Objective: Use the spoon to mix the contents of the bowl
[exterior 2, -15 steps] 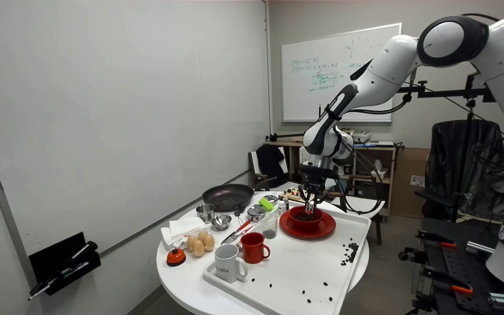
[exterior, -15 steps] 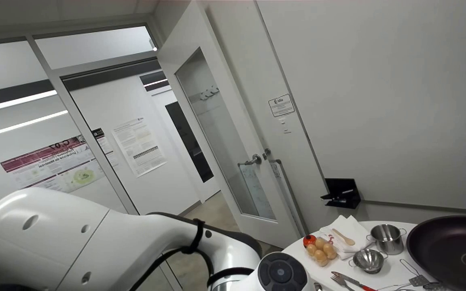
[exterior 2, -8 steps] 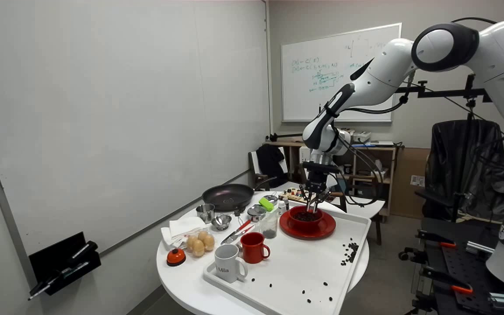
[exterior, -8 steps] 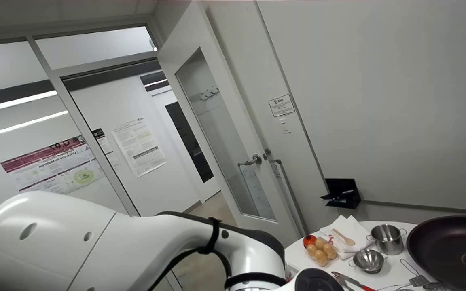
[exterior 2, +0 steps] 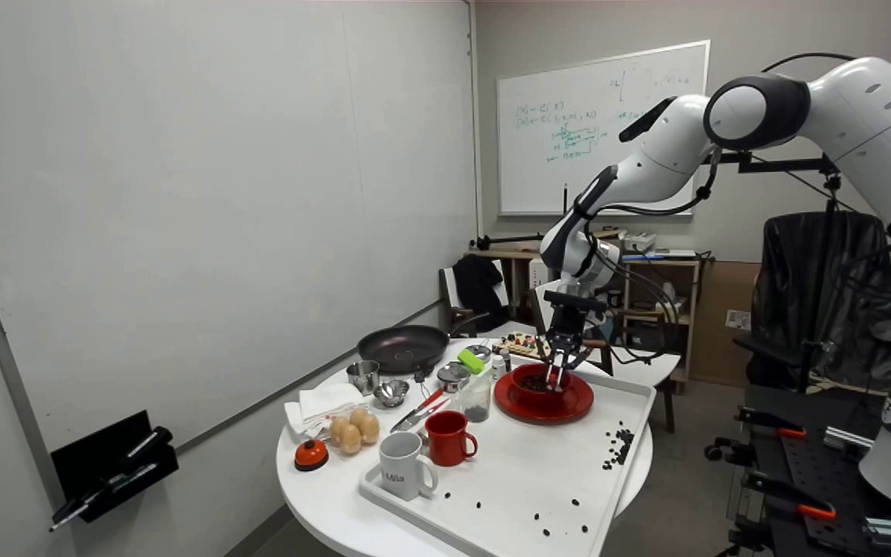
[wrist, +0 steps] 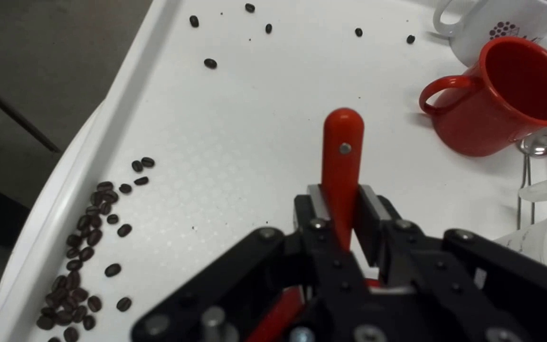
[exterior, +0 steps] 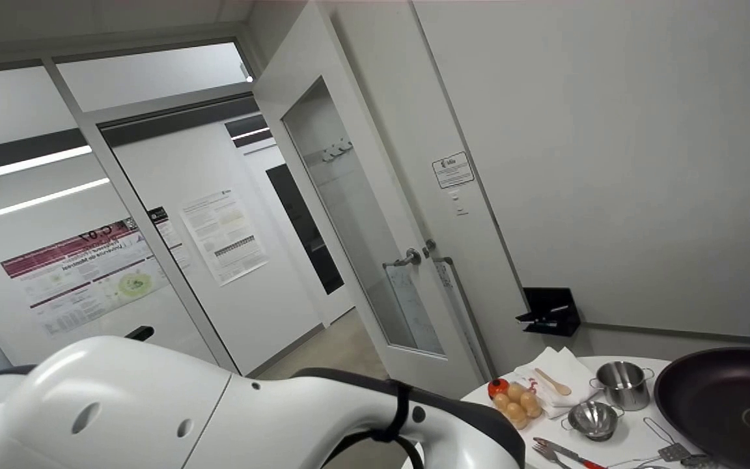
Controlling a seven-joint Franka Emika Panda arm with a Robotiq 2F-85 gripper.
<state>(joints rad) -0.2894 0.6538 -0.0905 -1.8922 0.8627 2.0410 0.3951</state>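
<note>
The red bowl [exterior 2: 532,401] holds dark coffee beans [exterior 2: 530,382] and stands on a red plate [exterior 2: 578,410]. My gripper [exterior 2: 558,377] is at the bowl's right side in an exterior view, fingertips low by the rim. In the wrist view the gripper [wrist: 345,204] is shut on a red riveted handle [wrist: 344,130], which looks like the spoon's. The handle's end points up between the fingers. The spoon's head is hidden behind the gripper. Red bits of the bowl or plate show behind the gripper in the wrist view; I cannot tell which.
The bowl and plate stand on a white tray [exterior 2: 523,480] with loose beans [wrist: 79,266]. A red mug [exterior 2: 447,439], a white mug [exterior 2: 401,464] and a clear container [exterior 2: 476,402] stand left of them. A black pan [exterior 2: 404,348] and a wooden spoon [exterior: 553,383] lie farther off.
The gripper has moved right and slightly down across the bowl in an exterior view. The arm's upper links have lowered. The bowl and plate have not moved.
</note>
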